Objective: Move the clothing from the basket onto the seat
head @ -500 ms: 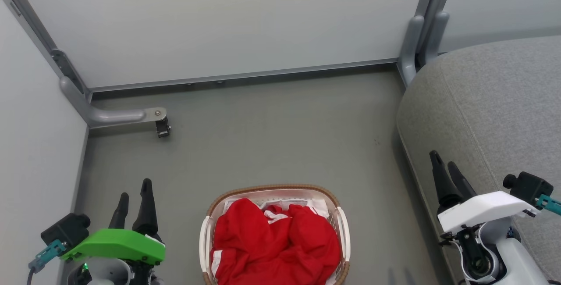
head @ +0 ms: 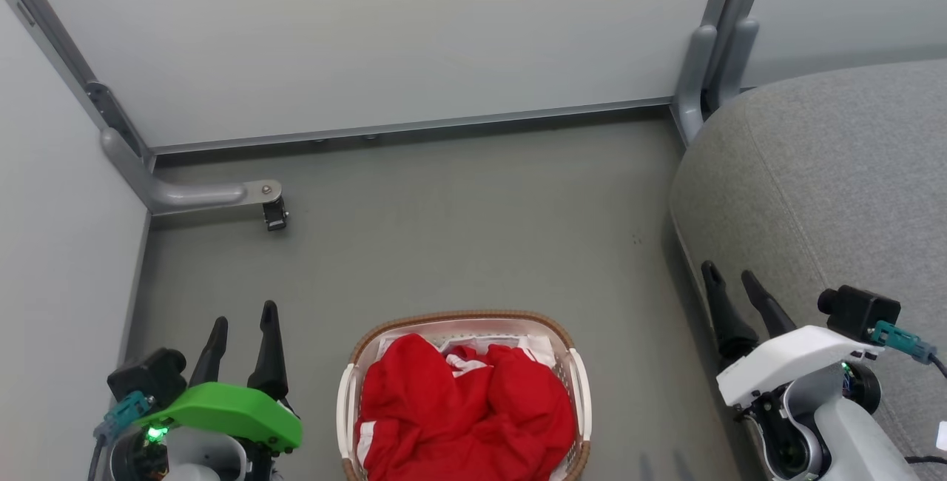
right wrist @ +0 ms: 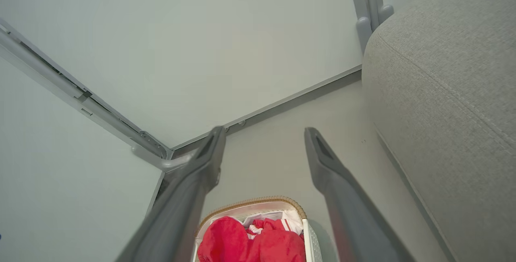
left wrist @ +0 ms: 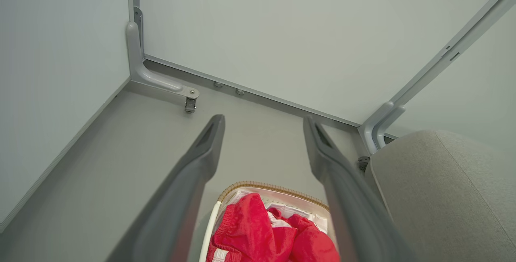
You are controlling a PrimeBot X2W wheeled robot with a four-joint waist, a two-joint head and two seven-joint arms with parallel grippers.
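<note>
The clothing (head: 462, 411), a heap of bright red soft fabric crumpled into rounded folds, with white stripes and white panels showing among them, is seen lying inside the basket (head: 462, 316), which is filled by it almost from side to side. The basket, an oval of white perforated plastic edged with a brown woven rim and fitted with two smooth white side handles, is stood on the matte grey-green floor (head: 459, 229) at the lower middle of the head view, between the two arms. A plain white cloth (head: 540, 351) is glimpsed at the basket's far end, behind the red fabric. The seat (head: 836, 170), a large light grey upholstered form with a coarse weave, rounded edges and a stitched seam, is found to the right of the basket, a strip of floor being left between them. The left pincer (head: 245, 314), carried beneath a glossy green cover (head: 222, 411), is held to the left of the basket; its two long, dark, tapered fingers are spread apart and nothing is gripped between them. The right pincer (head: 729, 271), set under a white cover (head: 788, 362), is seen against the seat's rounded left edge, its fingers likewise parted with nothing in them. Pale smooth wall panels (head: 370, 37) framed in grey metal are seen beyond, and a curved grey metal foot (head: 214, 194) is rested on the floor at the left.
</note>
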